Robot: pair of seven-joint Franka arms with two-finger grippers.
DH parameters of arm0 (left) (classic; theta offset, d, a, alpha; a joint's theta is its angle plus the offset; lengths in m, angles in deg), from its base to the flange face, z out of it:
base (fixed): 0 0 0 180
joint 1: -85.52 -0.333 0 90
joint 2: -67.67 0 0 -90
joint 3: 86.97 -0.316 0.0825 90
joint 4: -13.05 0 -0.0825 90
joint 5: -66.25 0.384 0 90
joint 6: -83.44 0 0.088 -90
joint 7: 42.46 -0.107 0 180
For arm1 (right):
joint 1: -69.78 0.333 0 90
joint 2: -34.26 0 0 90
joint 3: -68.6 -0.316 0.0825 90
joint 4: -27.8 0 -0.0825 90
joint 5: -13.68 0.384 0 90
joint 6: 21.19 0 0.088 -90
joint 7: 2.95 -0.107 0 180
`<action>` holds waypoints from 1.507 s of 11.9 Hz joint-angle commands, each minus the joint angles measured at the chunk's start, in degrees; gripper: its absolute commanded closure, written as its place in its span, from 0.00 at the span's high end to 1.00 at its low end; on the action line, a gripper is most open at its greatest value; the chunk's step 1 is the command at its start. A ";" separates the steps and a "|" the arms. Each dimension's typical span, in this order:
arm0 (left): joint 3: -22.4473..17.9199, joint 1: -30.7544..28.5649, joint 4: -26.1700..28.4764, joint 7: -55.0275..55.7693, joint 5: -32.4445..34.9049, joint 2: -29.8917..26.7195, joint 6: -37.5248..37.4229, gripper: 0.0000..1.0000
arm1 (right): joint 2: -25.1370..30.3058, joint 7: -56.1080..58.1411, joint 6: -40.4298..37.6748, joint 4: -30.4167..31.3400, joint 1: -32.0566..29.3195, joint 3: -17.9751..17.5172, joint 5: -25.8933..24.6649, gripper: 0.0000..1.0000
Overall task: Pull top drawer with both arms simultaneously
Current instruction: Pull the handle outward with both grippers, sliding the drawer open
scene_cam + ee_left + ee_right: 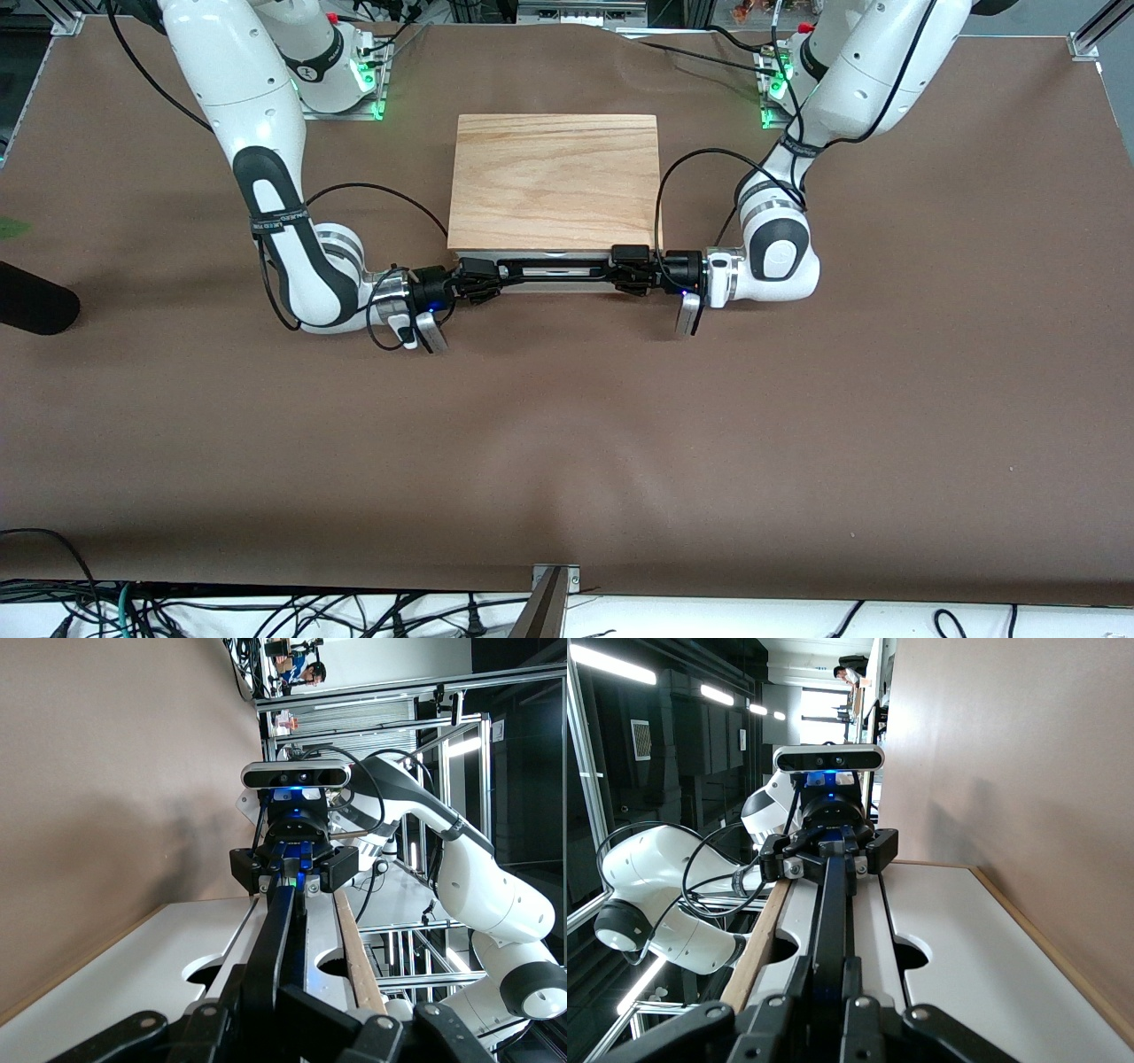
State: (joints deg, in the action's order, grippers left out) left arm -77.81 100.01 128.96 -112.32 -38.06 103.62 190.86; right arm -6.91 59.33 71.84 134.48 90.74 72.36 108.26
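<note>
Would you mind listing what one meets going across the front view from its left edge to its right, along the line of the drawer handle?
Right arm's wrist → right gripper, shut on the black bar handle → left gripper, shut on the same handle → left arm's wrist.

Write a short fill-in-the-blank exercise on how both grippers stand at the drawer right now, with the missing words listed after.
1. The left gripper and the right gripper are both shut on the black bar ____ of the top drawer.
2. The two grippers grip it from opposite ____.
3. The cabinet's top is made of ____.

Missing words: handle; ends; wood
</note>
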 commanded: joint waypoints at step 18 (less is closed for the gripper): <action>-4.76 1.86 -14.56 15.62 1.22 10.18 1.74 0.00 | -9.71 -11.12 4.09 -21.59 -3.91 -0.07 -0.18 0.01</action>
State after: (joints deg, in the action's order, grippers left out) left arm -80.72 100.49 116.97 -100.17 -38.06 110.75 190.04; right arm -14.93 50.52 73.55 118.60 89.05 72.36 106.21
